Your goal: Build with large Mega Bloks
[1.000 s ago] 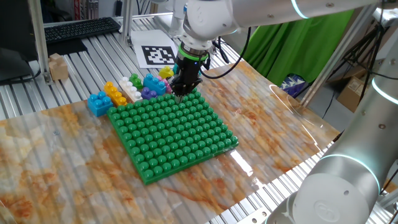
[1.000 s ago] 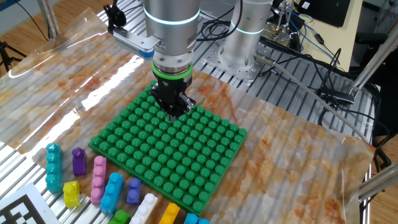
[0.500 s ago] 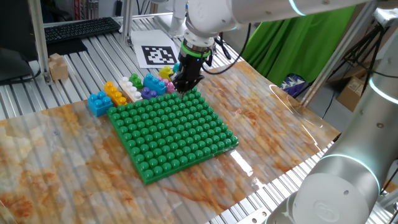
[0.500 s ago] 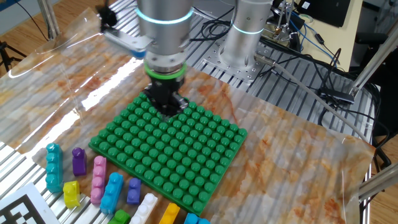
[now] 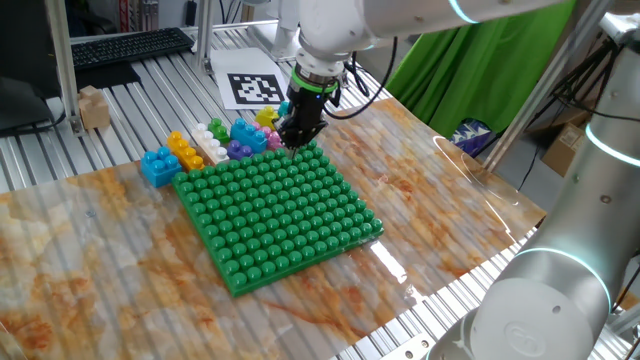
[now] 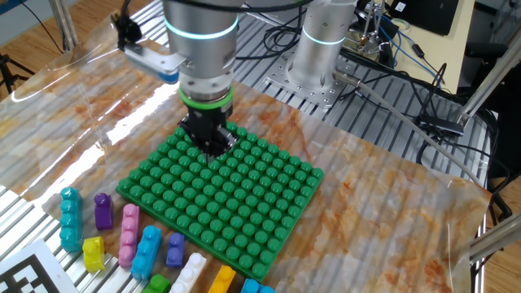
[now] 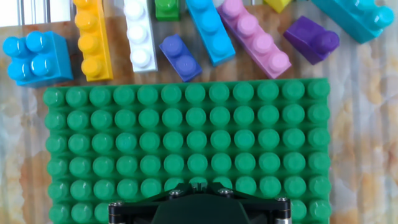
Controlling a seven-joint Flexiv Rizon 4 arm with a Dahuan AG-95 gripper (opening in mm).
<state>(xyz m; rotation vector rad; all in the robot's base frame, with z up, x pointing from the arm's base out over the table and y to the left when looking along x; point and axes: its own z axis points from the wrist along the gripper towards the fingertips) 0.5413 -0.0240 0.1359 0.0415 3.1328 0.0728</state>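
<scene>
While the bricks lie untouched in a loose row on the bench just beyond one edge of the green baseplate [image 5: 275,205], the gripper [image 5: 297,142] hangs over the middle of the plate, pointing straight down with its jaws clenched on nothing. Against the frames from a second ago, it has slid toward the brick-side edge, which is the only visible change; no brick has shifted. In the hand view the row reads, from one end to the other: a square blue brick [image 7: 36,57], a long yellow brick [image 7: 92,38], a white brick [image 7: 138,34], a small green brick [image 7: 166,7], a short purple-blue brick [image 7: 180,57], a light blue brick [image 7: 209,28], a pink brick [image 7: 254,34], a purple brick [image 7: 313,40] and a teal brick [image 7: 354,15], with a yellow piece [image 6: 94,252] at the far side. The baseplate carries no brick, so building has not begun. I judge this a travel toward the row, and the jaws would have to open before any pick.
</scene>
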